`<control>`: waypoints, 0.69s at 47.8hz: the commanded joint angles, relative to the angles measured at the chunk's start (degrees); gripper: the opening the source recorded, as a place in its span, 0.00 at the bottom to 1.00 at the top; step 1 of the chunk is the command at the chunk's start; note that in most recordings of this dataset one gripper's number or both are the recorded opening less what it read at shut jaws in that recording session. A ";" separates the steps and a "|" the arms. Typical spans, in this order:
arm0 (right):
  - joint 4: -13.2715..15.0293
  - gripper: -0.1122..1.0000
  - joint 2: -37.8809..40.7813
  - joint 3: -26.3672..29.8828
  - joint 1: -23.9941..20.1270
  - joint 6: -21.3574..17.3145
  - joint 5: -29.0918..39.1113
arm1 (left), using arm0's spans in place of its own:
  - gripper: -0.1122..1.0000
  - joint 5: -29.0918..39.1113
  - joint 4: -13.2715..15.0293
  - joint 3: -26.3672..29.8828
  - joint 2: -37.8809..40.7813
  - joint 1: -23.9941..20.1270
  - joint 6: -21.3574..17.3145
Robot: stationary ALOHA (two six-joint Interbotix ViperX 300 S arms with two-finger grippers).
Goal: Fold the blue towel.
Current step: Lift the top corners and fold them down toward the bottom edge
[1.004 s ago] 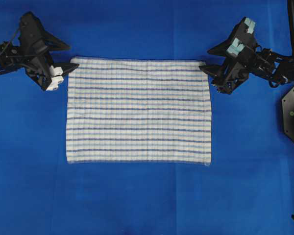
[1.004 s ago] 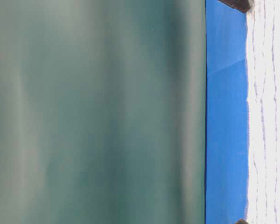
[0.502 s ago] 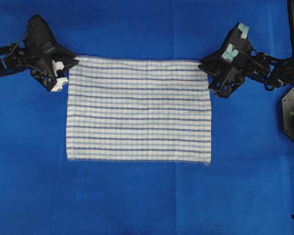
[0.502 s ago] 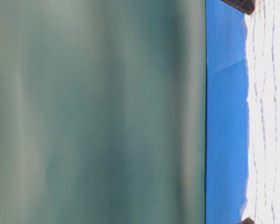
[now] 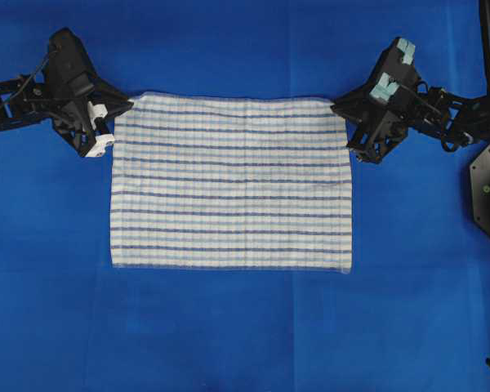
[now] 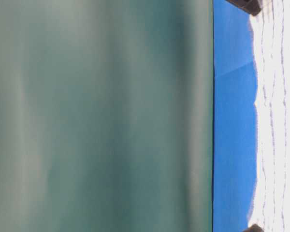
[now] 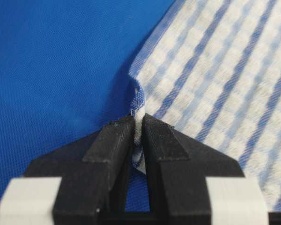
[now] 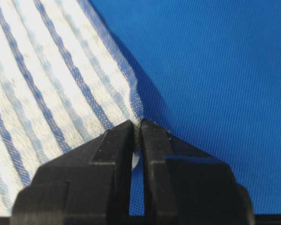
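Since 1 s ago both far corners of blue-striped white towel (image 5: 231, 181) lifted slightly; left gripper (image 7: 137, 125) and right gripper (image 8: 136, 127) each clamped on corner, fold starting.

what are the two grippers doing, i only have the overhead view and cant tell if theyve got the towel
Observer: Left wrist view shows the left gripper shut on the towel corner, cloth pinched between its fingers.
Operator: and the right one
Observer: Same. The right gripper is shut on its corner, a bit of white cloth showing between the fingers.
Operator: is the corner lifted or flat
Observer: In both wrist views the held corner stands up in a small peak above the blue table cover, casting a shadow.
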State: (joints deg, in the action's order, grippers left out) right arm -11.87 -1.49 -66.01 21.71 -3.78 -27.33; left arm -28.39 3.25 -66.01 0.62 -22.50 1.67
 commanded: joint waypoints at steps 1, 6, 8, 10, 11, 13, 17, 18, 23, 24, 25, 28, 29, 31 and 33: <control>-0.09 0.17 -3.16 0.44 -0.09 -0.09 0.44 | 0.15 0.88 -0.18 0.53 -3.25 0.44 -0.26; -0.09 0.17 -5.89 0.00 -0.09 0.00 1.93 | 0.15 3.25 -0.18 0.35 -6.33 0.70 -0.62; -0.09 0.17 -6.50 -0.09 -0.09 0.00 2.46 | 0.15 3.60 -0.18 0.26 -7.12 0.79 -0.62; -0.09 0.17 -7.03 -0.18 -0.09 0.00 2.81 | 0.15 3.78 -0.18 0.18 -7.73 0.88 -0.53; 0.00 0.17 -7.12 -0.26 -0.09 0.00 3.08 | 0.15 3.78 -0.18 0.09 -7.91 1.05 -0.53; -0.09 0.17 -7.21 -0.26 -0.09 0.00 3.34 | 0.15 3.96 -0.18 0.09 -8.17 1.32 -0.53; -0.09 0.17 -7.29 -0.26 -0.44 0.00 3.87 | 0.15 4.04 -0.18 0.09 -8.44 2.20 -0.26; -0.09 0.17 -7.38 -0.35 -0.62 0.00 3.96 | 0.15 4.04 -0.18 0.00 -8.53 2.37 -0.09; -0.09 0.17 -8.44 -0.44 -1.67 -0.09 4.66 | 0.15 4.04 -0.18 0.00 -9.23 3.78 0.09; -0.18 0.17 -8.79 -0.53 -2.02 -0.09 4.92 | 0.15 4.04 -0.18 -0.09 -9.58 4.13 0.09; -0.09 0.17 -9.14 -0.62 -2.20 -0.09 5.27 | 0.15 4.04 -0.18 -0.18 -9.84 4.48 0.09; -0.18 0.17 -10.72 -0.79 -3.34 -0.18 6.59 | 0.15 4.04 -0.18 -0.35 -11.16 5.71 0.09; -0.26 0.17 -11.25 -0.79 -3.69 -0.18 7.21 | 0.15 4.04 -0.18 -0.44 -11.69 6.24 0.18; -0.53 0.17 -12.48 -0.88 -4.39 -0.18 8.44 | 0.15 4.04 -0.18 -0.70 -13.10 7.47 0.26; -1.23 0.17 -14.06 -1.14 -5.45 -0.44 10.02 | 0.15 4.04 -0.18 -0.97 -14.24 8.70 0.53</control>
State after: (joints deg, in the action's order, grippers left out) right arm -12.22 -12.48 -67.15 17.67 -3.96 -19.16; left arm -24.08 3.16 -66.97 -10.81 -15.64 2.02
